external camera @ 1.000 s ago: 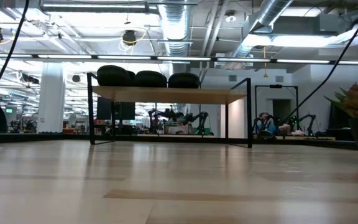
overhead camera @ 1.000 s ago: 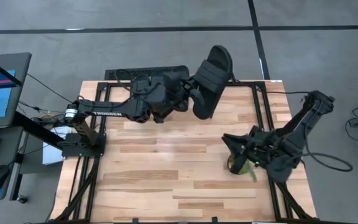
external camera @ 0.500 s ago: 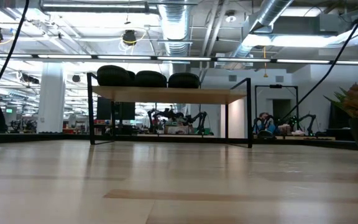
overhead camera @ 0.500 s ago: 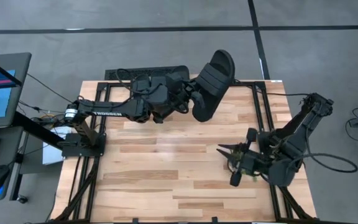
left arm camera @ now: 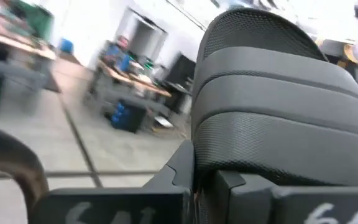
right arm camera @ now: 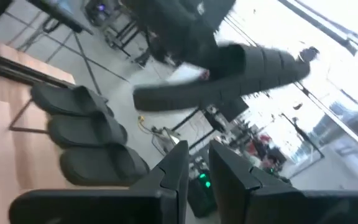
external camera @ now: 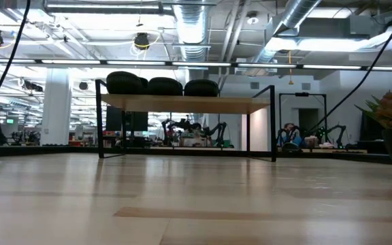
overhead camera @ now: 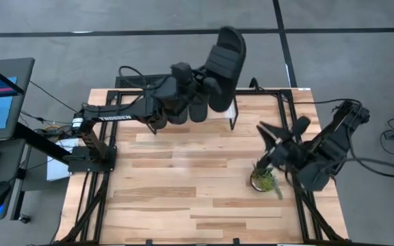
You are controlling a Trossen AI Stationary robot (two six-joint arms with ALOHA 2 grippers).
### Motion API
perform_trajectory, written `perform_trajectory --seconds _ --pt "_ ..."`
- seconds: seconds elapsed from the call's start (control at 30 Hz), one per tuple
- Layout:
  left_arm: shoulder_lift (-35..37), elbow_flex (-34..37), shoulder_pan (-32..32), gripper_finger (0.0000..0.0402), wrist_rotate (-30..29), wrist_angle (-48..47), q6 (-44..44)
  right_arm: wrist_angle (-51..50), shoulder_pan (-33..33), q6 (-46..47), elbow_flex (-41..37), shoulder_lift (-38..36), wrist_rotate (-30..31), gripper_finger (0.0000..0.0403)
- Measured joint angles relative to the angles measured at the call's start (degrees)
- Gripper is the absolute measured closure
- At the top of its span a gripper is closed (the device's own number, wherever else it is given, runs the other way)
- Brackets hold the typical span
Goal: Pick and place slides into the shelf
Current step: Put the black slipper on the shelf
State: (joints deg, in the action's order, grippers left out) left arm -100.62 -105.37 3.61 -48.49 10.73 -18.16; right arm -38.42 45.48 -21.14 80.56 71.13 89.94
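At 12 o'clock on the table (overhead camera: 183, 198), hard against its far edge, the shelf (external camera: 182, 103) stands on thin black legs. Three slides (external camera: 162, 85) sit side by side along its plank top, filling the stretch from the left post toward the middle. The plank's right-hand part shows bare in the low view.

The left arm reaches in from 9 o'clock, and the left gripper (overhead camera: 202, 92) hangs over the shelf, clenched on the fourth slide (overhead camera: 226, 58). That slide is held high and tilted. Its far end juts past the table's far edge, and its near end lies over the shelf. In the left wrist view the ribbed strap fills the space just beyond the fingers (left arm camera: 229, 193). In the right wrist view the held slide (right arm camera: 229, 71) floats well above the row of three (right arm camera: 86, 130), apart from them.

The right gripper (overhead camera: 280, 135) is at 3 o'clock, raised and turned toward the shelf. It is nearly closed. It grasps nothing.

A potted plant (overhead camera: 264, 181) stands at 4 o'clock near the right edge, just beside that arm. Open board runs from the table's middle round to 6 and 8 o'clock.
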Motion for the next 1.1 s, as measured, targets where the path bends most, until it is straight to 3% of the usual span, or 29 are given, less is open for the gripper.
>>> perform_trajectory --seconds 0.1,0.23,0.4,0.57,0.73,0.97,1.1 --pt "-0.88 -3.94 0.36 0.0401 -3.30 -1.54 4.41 -3.04 -1.41 3.86 0.05 -1.54 0.18 0.0347" --pt "-4.11 -9.31 0.74 0.0401 -4.36 -3.44 5.07 -9.07 -4.70 19.17 0.04 -2.55 -0.45 0.0349" --pt "-10.07 -17.05 0.18 0.0401 -3.67 -9.60 5.13 -15.20 -9.93 44.36 0.00 -2.97 -13.77 0.0350" --pt "-14.08 -22.88 -0.46 0.0401 -3.19 -13.00 5.18 -16.64 -11.68 56.43 -0.05 -2.88 -22.04 0.0335" --pt "-14.58 -24.29 -0.78 0.0401 -3.27 -13.93 7.07 -16.43 -11.77 66.68 -0.05 -2.91 -26.08 0.0291" --pt "-14.58 -24.31 -1.16 0.0401 -2.90 -14.48 7.92 -16.35 -13.80 79.69 -0.05 -2.91 -26.26 0.0194" --pt "-14.58 -24.31 -1.61 0.0401 -2.90 -14.46 7.92 -14.40 -16.65 84.01 -0.05 -2.91 -27.09 0.0161"
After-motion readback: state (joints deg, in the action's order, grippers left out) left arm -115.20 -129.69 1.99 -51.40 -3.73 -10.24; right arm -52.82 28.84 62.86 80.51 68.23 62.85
